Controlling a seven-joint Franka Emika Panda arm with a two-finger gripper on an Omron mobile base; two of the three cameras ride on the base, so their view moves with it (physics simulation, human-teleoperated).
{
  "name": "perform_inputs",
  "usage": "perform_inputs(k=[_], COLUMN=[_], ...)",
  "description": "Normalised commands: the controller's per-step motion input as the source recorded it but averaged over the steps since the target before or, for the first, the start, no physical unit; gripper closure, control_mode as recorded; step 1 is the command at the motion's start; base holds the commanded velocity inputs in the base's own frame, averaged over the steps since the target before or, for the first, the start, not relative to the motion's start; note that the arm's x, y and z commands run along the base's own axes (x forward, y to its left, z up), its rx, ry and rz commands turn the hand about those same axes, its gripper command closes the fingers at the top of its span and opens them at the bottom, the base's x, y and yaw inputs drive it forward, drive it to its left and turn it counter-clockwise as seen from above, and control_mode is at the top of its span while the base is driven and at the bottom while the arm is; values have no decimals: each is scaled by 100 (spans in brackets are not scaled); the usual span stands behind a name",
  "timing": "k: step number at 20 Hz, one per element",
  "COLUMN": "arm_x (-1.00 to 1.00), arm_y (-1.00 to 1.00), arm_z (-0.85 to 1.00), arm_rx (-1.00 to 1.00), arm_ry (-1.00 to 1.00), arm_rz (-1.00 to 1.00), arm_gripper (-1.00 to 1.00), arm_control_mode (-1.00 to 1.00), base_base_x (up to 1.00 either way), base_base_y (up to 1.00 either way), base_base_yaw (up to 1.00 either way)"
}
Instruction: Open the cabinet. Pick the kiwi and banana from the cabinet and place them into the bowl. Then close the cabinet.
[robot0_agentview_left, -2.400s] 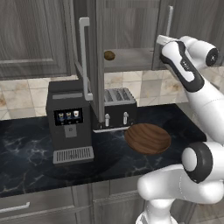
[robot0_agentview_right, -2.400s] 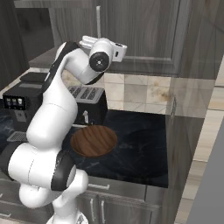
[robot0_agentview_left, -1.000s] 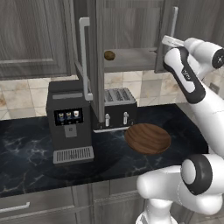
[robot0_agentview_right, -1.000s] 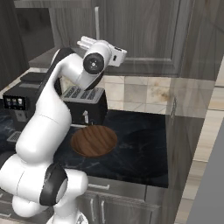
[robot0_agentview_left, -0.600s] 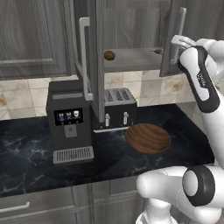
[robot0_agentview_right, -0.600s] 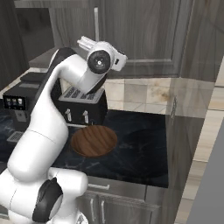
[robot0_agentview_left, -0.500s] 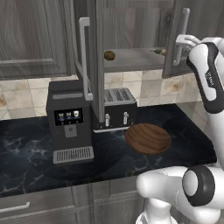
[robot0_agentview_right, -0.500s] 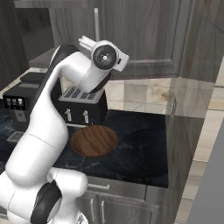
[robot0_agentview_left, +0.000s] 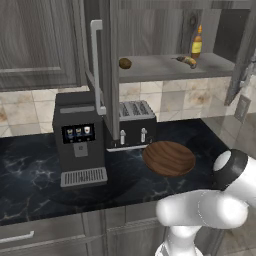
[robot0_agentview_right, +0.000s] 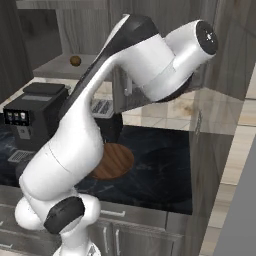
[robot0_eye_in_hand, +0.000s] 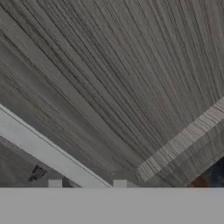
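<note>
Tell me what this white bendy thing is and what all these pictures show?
It's a robot arm in a pretend kitchen. Two pictures come from cameras behind it, left and right. The third comes from a camera on its hand, very close to a cabinet door. The cabinet is open: a kiwi, a banana and a bottle sit on its shelf. On the counter stand a coffee machine, a toaster and a wooden bowl. The hand holds nothing.

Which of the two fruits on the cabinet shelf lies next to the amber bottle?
The short curved yellow banana, at the shelf's right end beside the amber bottle. The small brown kiwi sits alone at the left end.
</note>
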Motion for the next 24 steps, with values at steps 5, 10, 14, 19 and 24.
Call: perform_inputs(k=[5,10,14,19,24], arm_x=[-78,-100,-100,-92,-52], arm_y=[-37,20,54,69,100], arm_z=[-100,-100,-94,-40,4], arm_rx=[12,5,-1,-1,-13], arm_ry=[-31,-5,-39,-60,-72], arm_rz=[9,14,0,-16,-28], arm_gripper=[-100,-100,-100,-100,-100], arm_control_mode=[-100,-100,-100,-100,-100], base_base_x=[0,0,0,0,0], base_base_y=[0,0,0,0,0], base_base_yaw=[0,0,0,0,0])
